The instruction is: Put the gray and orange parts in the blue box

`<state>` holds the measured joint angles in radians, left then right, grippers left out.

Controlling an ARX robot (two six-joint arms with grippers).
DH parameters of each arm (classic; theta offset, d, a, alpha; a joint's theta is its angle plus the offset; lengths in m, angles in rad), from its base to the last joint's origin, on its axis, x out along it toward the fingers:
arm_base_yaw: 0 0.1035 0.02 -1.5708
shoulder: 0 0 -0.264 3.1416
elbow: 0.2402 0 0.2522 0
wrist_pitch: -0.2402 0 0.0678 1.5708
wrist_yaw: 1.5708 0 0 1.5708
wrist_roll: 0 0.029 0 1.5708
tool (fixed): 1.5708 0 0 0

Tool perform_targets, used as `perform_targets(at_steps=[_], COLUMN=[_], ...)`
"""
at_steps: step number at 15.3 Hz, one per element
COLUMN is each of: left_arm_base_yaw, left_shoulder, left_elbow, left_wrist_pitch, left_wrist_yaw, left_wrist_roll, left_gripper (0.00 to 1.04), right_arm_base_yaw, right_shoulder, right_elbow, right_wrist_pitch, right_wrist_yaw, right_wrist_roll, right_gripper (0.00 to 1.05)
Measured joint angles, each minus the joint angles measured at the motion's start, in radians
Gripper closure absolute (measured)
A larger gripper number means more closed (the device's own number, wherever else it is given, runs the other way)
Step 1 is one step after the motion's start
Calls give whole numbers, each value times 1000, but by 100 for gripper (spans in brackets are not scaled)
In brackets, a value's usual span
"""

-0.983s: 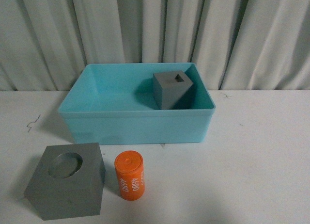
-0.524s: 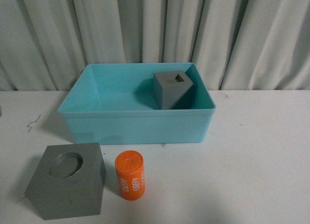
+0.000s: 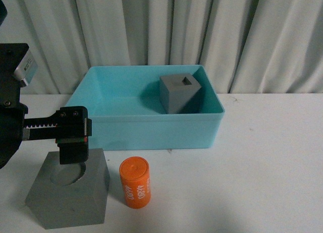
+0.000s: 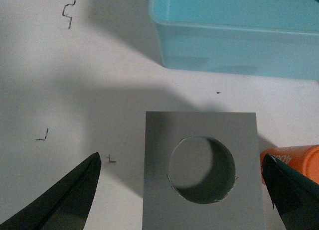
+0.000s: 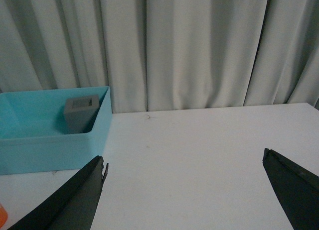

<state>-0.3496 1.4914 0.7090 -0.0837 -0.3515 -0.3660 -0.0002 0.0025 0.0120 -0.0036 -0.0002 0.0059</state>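
In the left wrist view, we are holding the left gripper (image 4: 179, 163) wide open and empty, straddling the recessed gray block (image 4: 201, 171) on the worktop (image 4: 75, 90). The orange cylinder (image 4: 291, 160) is standing just beside it, the blue box (image 4: 239, 46) beyond.

In the front view, both loose parts are sitting near the worktop's front edge, left of centre. The square-holed gray block (image 3: 179, 97) is already resting in the box's back right corner. The arm is hiding one finger here, so the height is unclear.

We are judging the block rigid, matte and probably light, best clamped on opposite flat sides.

In the right wrist view, the right gripper (image 5: 183, 158) is gaping empty above the worktop.
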Motion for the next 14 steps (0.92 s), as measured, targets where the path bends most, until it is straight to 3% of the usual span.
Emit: perform_targets(at_steps=[14], left_arm_base_yaw=[54], left_shoulder=[169], left_elbow=[-19], left_wrist_pitch=[100], left_wrist_yaw=[35], left_wrist_roll=[69], left_gripper=[7], right_arm_base_yaw=[0], right_shoulder=[0], right_elbow=[0], right_wrist_pitch=[0], right_wrist_yaw=[0], right_wrist_roll=[0], right_gripper=[6])
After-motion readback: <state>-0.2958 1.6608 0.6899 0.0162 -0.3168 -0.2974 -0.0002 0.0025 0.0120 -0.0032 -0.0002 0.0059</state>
